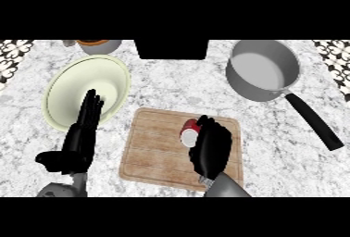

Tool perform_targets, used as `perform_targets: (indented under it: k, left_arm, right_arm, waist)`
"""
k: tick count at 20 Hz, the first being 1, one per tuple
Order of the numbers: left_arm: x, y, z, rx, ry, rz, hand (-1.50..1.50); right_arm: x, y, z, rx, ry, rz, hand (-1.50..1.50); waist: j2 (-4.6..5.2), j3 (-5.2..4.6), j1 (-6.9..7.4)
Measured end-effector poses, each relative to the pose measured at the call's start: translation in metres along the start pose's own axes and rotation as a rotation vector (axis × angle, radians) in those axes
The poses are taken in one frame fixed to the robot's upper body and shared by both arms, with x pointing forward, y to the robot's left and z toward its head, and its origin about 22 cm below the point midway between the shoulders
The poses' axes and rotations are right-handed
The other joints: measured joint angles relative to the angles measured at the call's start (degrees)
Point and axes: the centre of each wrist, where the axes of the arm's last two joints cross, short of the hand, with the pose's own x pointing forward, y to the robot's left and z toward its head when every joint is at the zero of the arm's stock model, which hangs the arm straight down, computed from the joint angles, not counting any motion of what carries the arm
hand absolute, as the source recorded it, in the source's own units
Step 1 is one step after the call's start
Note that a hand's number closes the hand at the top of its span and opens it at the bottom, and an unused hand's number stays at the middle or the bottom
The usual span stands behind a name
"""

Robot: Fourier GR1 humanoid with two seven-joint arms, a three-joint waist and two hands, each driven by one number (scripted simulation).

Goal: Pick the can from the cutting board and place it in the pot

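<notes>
**Right hand at the can, lift already made**

From where I stand, the work is at the lifting step. The can (189, 133), red with a pale end facing the near left, is held over the wooden cutting board (153, 148), toward the board's far right part. The right hand (212, 148) comes in from the lower edge over the board and sits against the can's right side, its fingers curled round that side so that part of the can is hidden behind them. I judge it to be gripping the can; whether the thumb has reached the other side, I cannot tell. The can appears to be held tilted, raised off the board.

The left hand (82, 134) stands at the left with its fingers straight and pressed together, pointing up over the near rim of a pale bowl (109, 69); it is resting and holds nothing.

The pot (263, 69), grey with a long black handle (314, 122) pointing toward the near right, stands on the marble counter (164, 88), well apart from the board, farther back and to the right.

The next move, as I judge it, calls for carrying the can back and to the right above the pot's rim, keeping away from the handle, and lowering it inside before letting go.
</notes>
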Motion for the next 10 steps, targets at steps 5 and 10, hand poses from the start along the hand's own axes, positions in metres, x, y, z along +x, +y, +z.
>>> perform_targets:
  k: [5, 10]
  left_arm:
    - [0.001, -0.005, 0.006, -0.020, -0.006, 0.005, 0.00]
    - [0.006, -0.014, 0.000, -0.060, -0.022, 0.004, 0.00]
  right_arm:
    - [0.012, 0.003, -0.012, 0.111, -0.089, -0.018, 1.50]
    - [0.030, 0.003, -0.015, 0.345, -0.308, 0.046, 1.50]
  waist:
    - [0.17, -0.05, 1.42]
    - [0.93, -0.01, 3.59]
